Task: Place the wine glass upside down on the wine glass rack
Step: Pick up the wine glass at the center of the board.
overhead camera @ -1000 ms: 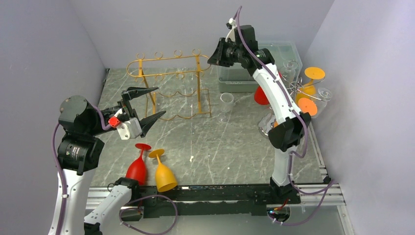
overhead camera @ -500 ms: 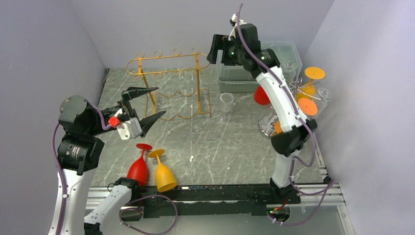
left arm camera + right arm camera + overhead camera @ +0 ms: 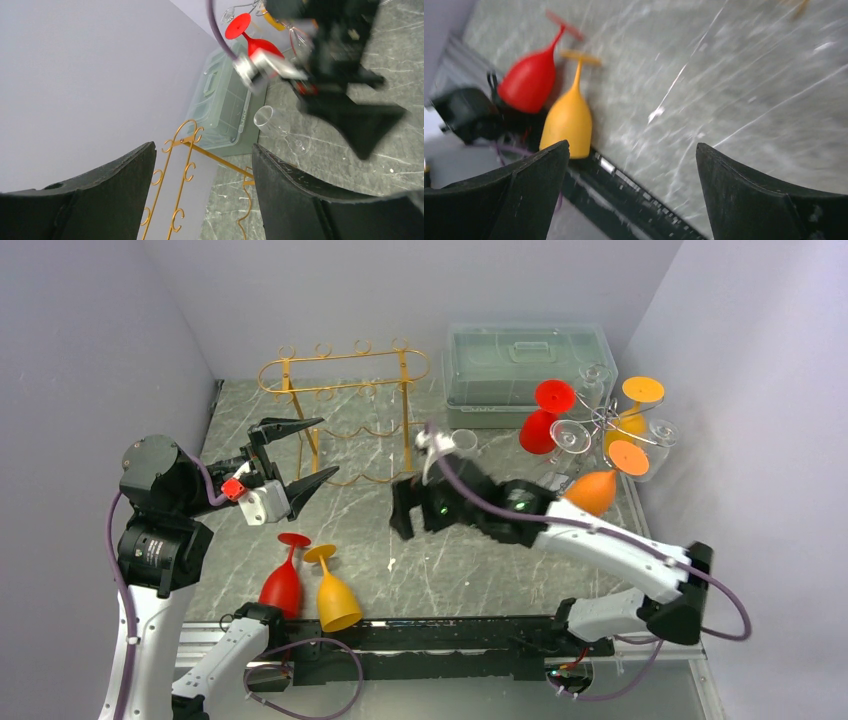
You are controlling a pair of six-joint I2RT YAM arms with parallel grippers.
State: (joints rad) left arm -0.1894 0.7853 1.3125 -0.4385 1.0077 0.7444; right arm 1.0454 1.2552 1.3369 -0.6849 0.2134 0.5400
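Note:
The gold wire wine glass rack [image 3: 345, 410] stands at the back left with no glass on it, and shows between my left fingers [image 3: 182, 150]. A red wine glass [image 3: 281, 582] [image 3: 529, 82] and a yellow one [image 3: 335, 597] [image 3: 569, 117] lie on their sides by the near edge. A clear glass [image 3: 462, 446] [image 3: 272, 125] stands right of the rack. My left gripper [image 3: 297, 454] [image 3: 202, 146] hovers open and empty in front of the rack. Well above the table's middle, my right gripper [image 3: 399, 512] [image 3: 631, 145] is open and empty, pointing toward the two lying glasses.
A clear lidded container [image 3: 525, 362] sits at the back. Right of it, glasses hang upside down on a silver wire rack: red [image 3: 545, 420], orange [image 3: 596, 490] and clear ones. The black rail [image 3: 450, 635] runs along the near edge, just past the lying glasses.
My right arm swung down from high beside the container to well above the table's middle, and its jaws opened wide. The left arm stayed still.

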